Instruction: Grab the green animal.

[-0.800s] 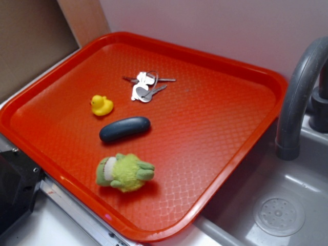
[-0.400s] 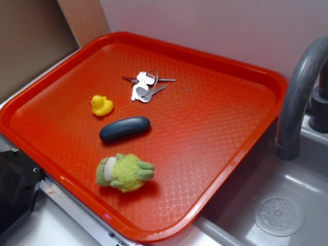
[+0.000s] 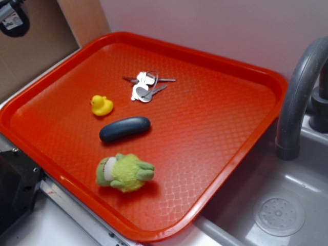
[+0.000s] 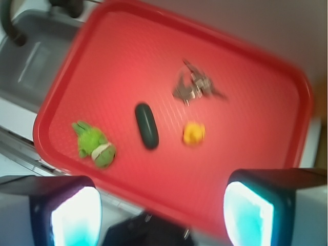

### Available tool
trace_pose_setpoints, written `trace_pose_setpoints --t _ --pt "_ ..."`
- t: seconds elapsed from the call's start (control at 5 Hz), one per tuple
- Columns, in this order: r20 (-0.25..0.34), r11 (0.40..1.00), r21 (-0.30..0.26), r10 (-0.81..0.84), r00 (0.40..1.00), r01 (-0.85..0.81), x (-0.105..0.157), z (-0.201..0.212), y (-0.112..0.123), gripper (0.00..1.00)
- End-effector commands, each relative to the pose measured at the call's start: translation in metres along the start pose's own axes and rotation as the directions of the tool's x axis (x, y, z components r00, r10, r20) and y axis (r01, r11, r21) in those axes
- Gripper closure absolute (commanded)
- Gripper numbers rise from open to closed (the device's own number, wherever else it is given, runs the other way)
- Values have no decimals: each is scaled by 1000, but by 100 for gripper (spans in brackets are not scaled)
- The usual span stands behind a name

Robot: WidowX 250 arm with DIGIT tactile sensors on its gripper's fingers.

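The green animal (image 3: pixel 124 172), a fuzzy lime-green plush with a white patch, lies on the red tray (image 3: pixel 220 133) near its front edge. In the wrist view it (image 4: pixel 94 145) shows at the tray's lower left. My gripper (image 4: pixel 161 212) is open and empty, high above the tray's near edge, with both fingers wide apart and far from the plush. In the exterior view only a dark part of the arm (image 3: pixel 13 18) shows at the top left corner.
A yellow rubber duck (image 3: pixel 101 105), a dark blue oblong object (image 3: pixel 124 128) and a bunch of keys (image 3: pixel 146 85) lie on the tray behind the plush. A grey faucet (image 3: pixel 300 87) and sink (image 3: pixel 277 212) stand to the right. A black block (image 3: pixel 15 189) sits at the front left.
A dark part of the arm has come into the exterior view at the top left corner. The things on the tray have not moved.
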State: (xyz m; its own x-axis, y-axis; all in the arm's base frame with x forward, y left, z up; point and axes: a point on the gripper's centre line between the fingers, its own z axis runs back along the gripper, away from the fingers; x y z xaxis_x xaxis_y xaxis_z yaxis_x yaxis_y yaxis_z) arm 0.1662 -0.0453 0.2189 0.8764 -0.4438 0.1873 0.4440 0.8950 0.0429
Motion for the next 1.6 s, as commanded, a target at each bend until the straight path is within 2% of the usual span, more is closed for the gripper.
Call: trace_pose_setpoints --t 0.0,0.2,0.4,0.8,1.0,1.2,1.4 --pt "70 875 -73 -474 878 478 23 -42 -58 0" --pt "57 783 -111 -610 790 612 13 -57 -85 0" --pt "1 767 -139 -632 775 626 10 -77 -98 0" --pt "-116 755 -168 -653 748 634 9 -122 -108 0" --pt "-172 739 -175 -673 719 650 6 -144 -114 0" --pt "-227 712 -212 -702 675 669 -4 -173 -119 0" --pt "-300 702 -217 -710 638 679 -11 -195 -124 0"
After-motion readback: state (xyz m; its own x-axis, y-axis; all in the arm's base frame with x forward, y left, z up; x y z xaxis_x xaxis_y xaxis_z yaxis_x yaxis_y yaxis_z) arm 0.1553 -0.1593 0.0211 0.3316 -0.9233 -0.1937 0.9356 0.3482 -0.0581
